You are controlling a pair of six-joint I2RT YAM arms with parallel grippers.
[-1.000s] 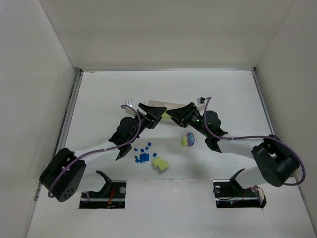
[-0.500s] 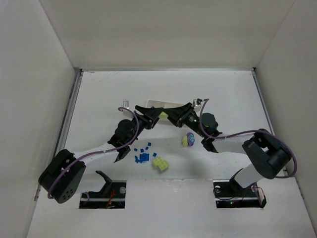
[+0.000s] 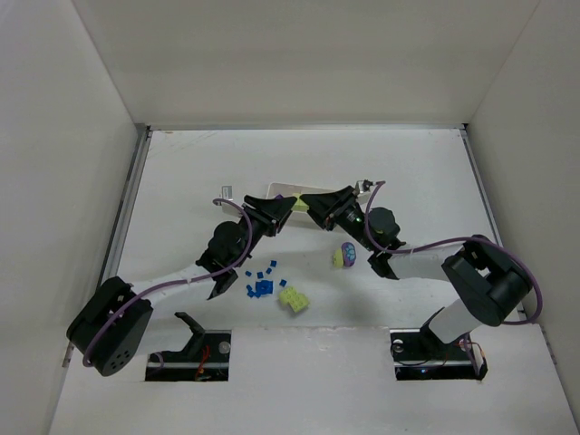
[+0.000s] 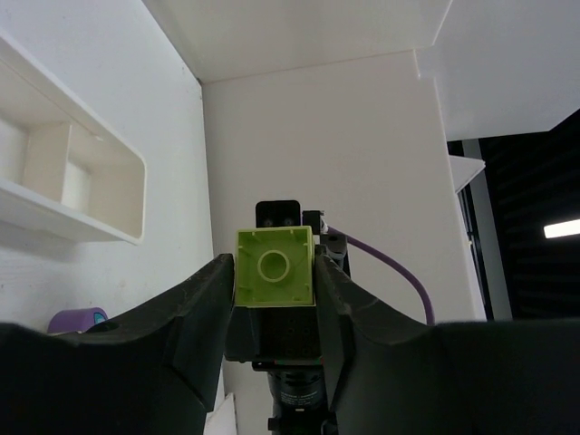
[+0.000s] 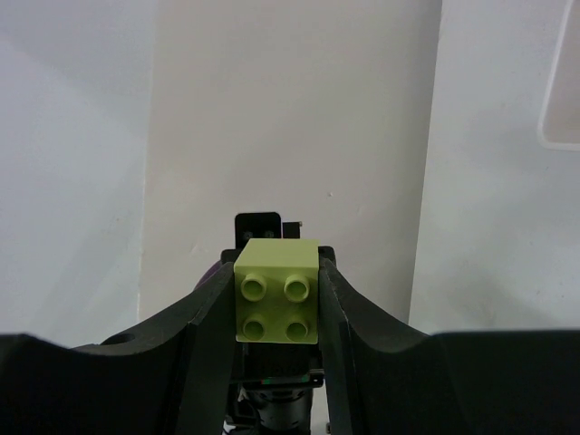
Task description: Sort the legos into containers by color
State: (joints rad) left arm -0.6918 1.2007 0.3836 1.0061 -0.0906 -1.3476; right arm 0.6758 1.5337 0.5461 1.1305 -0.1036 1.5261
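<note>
A yellow-green lego brick (image 3: 297, 201) hangs between my two grippers, which meet tip to tip over the containers, a white tray (image 3: 288, 188) that they largely hide. My right gripper (image 5: 276, 294) is shut on the brick (image 5: 277, 292), its studs facing that camera. My left gripper (image 4: 275, 272) presses both fingers against the sides of the same brick (image 4: 275, 266), whose hollow underside shows. On the table lie several small blue bricks (image 3: 261, 285), a yellow-green clump (image 3: 293, 298) and a purple and yellow-green clump (image 3: 343, 256).
The tray's compartments (image 4: 82, 181) show at the left of the left wrist view. White walls close in the table on three sides. Both arm bases (image 3: 199, 349) sit at the near edge.
My left gripper's fingers have closed in onto the yellow-green brick. My right gripper has drifted slightly farther away over the tray, and the right arm has drawn in.
</note>
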